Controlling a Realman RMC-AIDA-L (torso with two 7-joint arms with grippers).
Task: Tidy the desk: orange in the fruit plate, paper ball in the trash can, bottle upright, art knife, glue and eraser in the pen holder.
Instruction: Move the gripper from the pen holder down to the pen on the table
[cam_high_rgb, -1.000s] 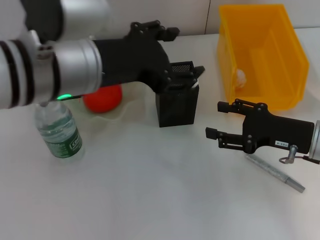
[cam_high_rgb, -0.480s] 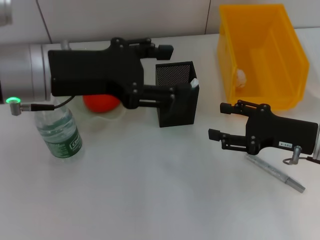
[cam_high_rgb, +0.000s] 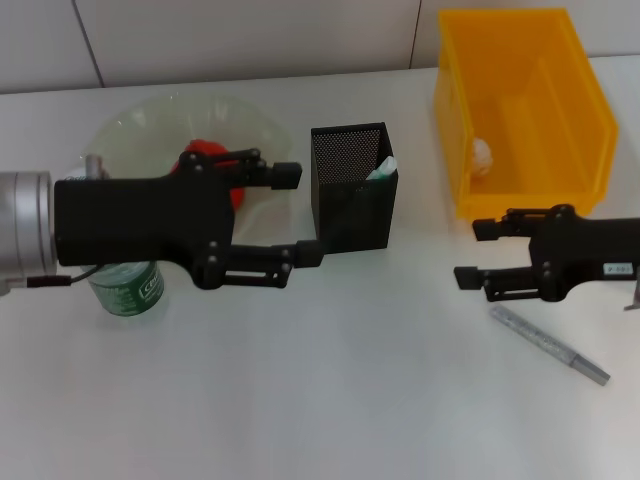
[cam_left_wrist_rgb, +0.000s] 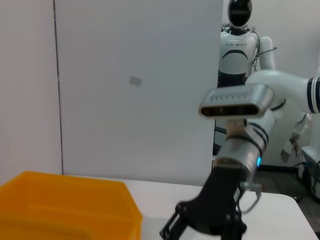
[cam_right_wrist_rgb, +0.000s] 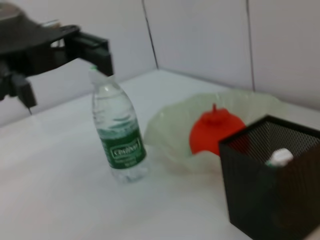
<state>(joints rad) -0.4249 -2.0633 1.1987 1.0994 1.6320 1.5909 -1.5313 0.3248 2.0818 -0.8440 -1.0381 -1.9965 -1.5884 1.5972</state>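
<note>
Left gripper (cam_high_rgb: 290, 215) open, hides bottle (cam_high_rgb: 128, 288) top.

You have open counter (cam_high_rgb: 330, 400) in front; the black pen holder (cam_high_rgb: 352, 205) and yellow bin (cam_high_rgb: 520, 110) block the back.

I see the orange (cam_high_rgb: 212, 160), red-orange, sitting in the clear green fruit plate (cam_high_rgb: 140, 130) at upper left. The bottle (cam_right_wrist_rgb: 118, 133) stands upright, green-labelled, at centre left just in front of the plate. The black mesh pen holder (cam_high_rgb: 352, 200) stands upper centre with a white-capped glue (cam_high_rgb: 381, 167) inside. The paper ball (cam_high_rgb: 483, 152) lies in the yellow trash can (cam_high_rgb: 520, 110), upper right. The silvery art knife (cam_high_rgb: 549, 344) lies flat at lower right.
</note>
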